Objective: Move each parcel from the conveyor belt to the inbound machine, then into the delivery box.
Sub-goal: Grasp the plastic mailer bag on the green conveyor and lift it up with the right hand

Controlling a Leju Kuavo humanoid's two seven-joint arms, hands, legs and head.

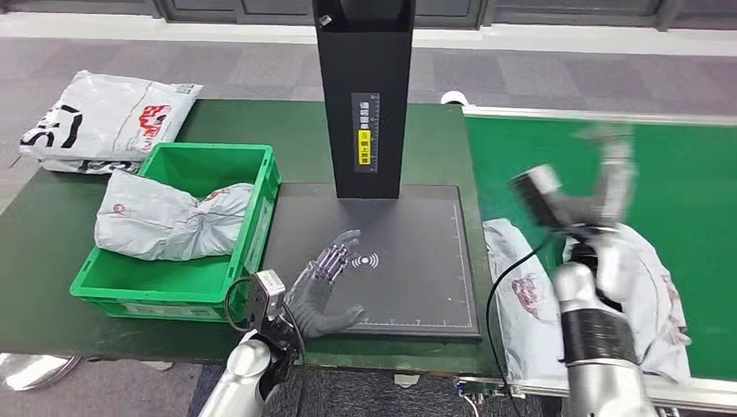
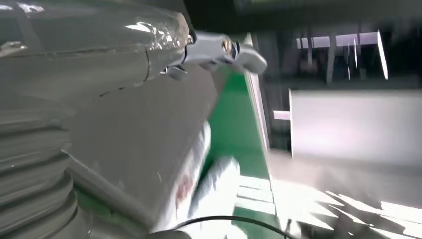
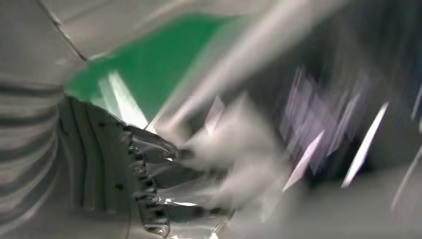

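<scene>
At lower right of the head view, two grey parcels lie on the green conveyor belt (image 1: 687, 174): the narrow parcel (image 1: 520, 304) runs lengthwise from upper left to lower right along the belt's left edge, the wider parcel (image 1: 656, 304) just beside it. The right hand (image 1: 608, 178) is raised above them (motion-blurred, so I cannot tell how its fingers lie). At lower centre, the left hand (image 1: 326, 282) hovers tilted upward, fingers spread and holding nothing, over the inbound machine (image 1: 417, 261) pad. A third parcel (image 1: 169, 221) lies lengthwise left-right in the green delivery box (image 1: 261, 226).
</scene>
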